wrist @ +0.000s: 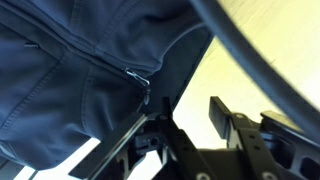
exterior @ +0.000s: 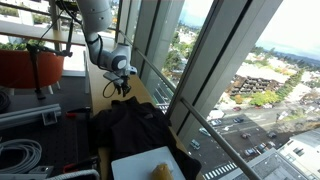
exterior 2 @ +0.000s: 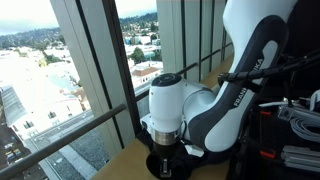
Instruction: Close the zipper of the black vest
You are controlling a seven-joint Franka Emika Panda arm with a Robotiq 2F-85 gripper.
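Black vest lies slack, zipper pull tiny beside the gripper, jaws apart; closing off-centre would likely pinch cloth instead of tab and drag fabric.

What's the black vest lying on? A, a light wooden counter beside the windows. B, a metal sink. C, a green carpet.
A: in an exterior view the black vest lies spread on the light wooden counter that runs along the windows.
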